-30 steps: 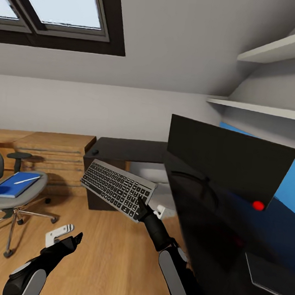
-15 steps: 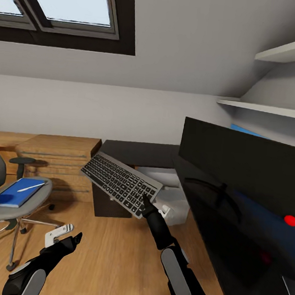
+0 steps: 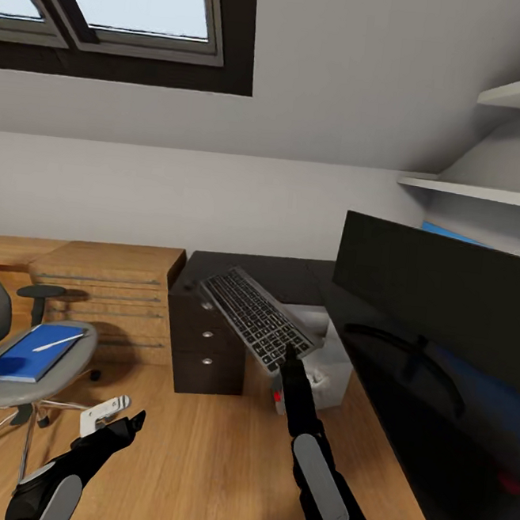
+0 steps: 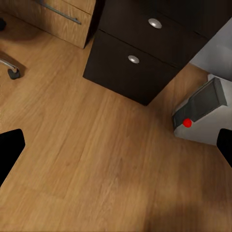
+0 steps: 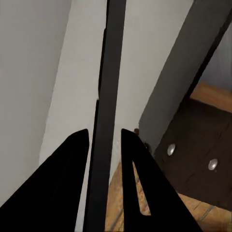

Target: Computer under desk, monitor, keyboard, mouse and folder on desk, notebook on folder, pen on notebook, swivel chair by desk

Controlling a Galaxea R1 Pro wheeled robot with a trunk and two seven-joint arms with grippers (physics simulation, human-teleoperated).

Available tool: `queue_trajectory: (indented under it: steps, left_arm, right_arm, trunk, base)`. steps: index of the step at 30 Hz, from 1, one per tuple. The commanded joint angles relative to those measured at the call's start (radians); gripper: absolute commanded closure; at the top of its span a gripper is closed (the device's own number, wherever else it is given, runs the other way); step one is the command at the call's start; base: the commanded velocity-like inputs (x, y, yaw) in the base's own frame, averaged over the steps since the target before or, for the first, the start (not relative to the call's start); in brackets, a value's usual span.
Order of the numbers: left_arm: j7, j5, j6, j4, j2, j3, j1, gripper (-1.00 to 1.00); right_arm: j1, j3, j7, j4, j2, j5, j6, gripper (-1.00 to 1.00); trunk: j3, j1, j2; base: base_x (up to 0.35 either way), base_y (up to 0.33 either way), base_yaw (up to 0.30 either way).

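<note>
Right jaws (image 3: 290,352): clenched on the near corner of the keyboard (image 3: 257,319); in the right wrist view its thin edge (image 5: 107,121) runs straight out between my two fingers.
Left jaws (image 3: 135,419): released and idle, hanging low over the wooden floor (image 4: 96,159), well apart from everything.
Keyboard: in the air, tilted, its far end over the black surface (image 3: 243,268), well to the left of the monitor (image 3: 439,297).
Grip risk: I pinch only one corner, so the long body can swing or slide out if I turn quickly.
Collision risk: the free end could strike the monitor to the outer side of my right jaws, or catch the rim of the surface and twist loose.
Below the right jaws: the computer (image 3: 313,368) stands on the floor; a dropped keyboard would land on it.
Placement risk: letting go while tilted could leave it half off the surface.
Waiting: the folder (image 3: 32,351) with the pen (image 3: 56,341) on it, on the chair (image 3: 18,372), far beyond my left jaws.
</note>
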Motion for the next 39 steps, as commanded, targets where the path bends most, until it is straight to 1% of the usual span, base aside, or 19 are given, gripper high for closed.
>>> queue_trajectory:
  steps: [1,3,5,6,9,10,11,15,21,27,39]
  left_arm:
    - [0.008,0.011,0.003,0.0,0.0,0.0,-0.001,-1.0]
    - [0.007,0.011,0.001,0.016,0.0,-0.001,-0.001,-1.0]
    - [0.007,0.01,-0.001,0.033,-0.002,-0.002,-0.001,-1.0]
    - [0.006,0.01,-0.002,0.042,-0.003,-0.003,-0.001,-1.0]
    - [0.006,0.011,-0.003,0.046,-0.005,-0.005,-0.001,-1.0]
    - [0.004,0.011,-0.005,0.039,-0.003,-0.004,-0.001,-1.0]
    - [0.003,0.011,-0.005,0.036,-0.003,-0.002,-0.001,-1.0]
    - [0.003,0.012,-0.006,0.031,-0.002,0.0,-0.001,-1.0]
    - [0.004,0.012,-0.006,0.028,-0.002,0.001,-0.001,-1.0]
    - [0.004,0.012,-0.006,0.028,-0.002,0.0,-0.001,-1.0]
    - [0.004,0.012,-0.006,0.009,-0.002,-0.002,-0.001,-1.0]
  right_arm:
    - [-0.001,0.004,-0.017,0.0,0.0,-0.006,-0.041,1.0]
    - [-0.001,0.028,-0.074,0.001,0.0,-0.014,-0.154,1.0]
    - [-0.002,0.063,-0.099,0.017,0.0,-0.019,-0.218,1.0]
    - [-0.002,0.088,-0.106,0.047,0.0,-0.021,-0.242,1.0]
    - [-0.002,0.11,-0.109,0.067,0.0,-0.022,-0.259,1.0]
    - [-0.002,0.131,-0.109,0.074,0.0,-0.022,-0.264,1.0]
    - [-0.002,0.138,-0.109,0.076,0.0,-0.022,-0.265,1.0]
    - [-0.001,0.141,-0.11,0.079,0.0,-0.021,-0.267,1.0]
    - [0.0,0.139,-0.111,0.079,0.0,-0.019,-0.269,1.0]
    - [0.0,0.128,-0.111,0.079,0.0,-0.018,-0.269,1.0]
    - [0.0,0.127,-0.112,0.085,0.0,-0.019,-0.269,1.0]
  trunk:
    - [-0.001,0.0,-0.001]
    - [-0.001,0.0,-0.001]
    - [-0.001,0.0,-0.001]
    - [-0.001,0.0,-0.001]
    - [-0.001,0.0,-0.001]
    - [-0.001,0.0,-0.001]
    - [-0.001,0.0,-0.001]
    - [-0.001,0.0,-0.001]
    - [-0.001,0.0,-0.001]
    - [-0.001,0.0,-0.001]
    - [-0.001,0.0,-0.001]
  base:
    - [0.04,0.036,0.0]
    - [0.021,0.019,0.0]
    - [0.009,0.008,0.0]
    - [0.003,0.003,0.0]
    - [0.002,0.002,0.0]
    - [0.0,0.0,0.0]
    - [0.0,0.0,0.0]
    - [0.175,0.102,0.0]
    - [0.293,0.168,0.0]
    - [0.299,0.16,0.0]
    - [0.312,0.158,0.0]
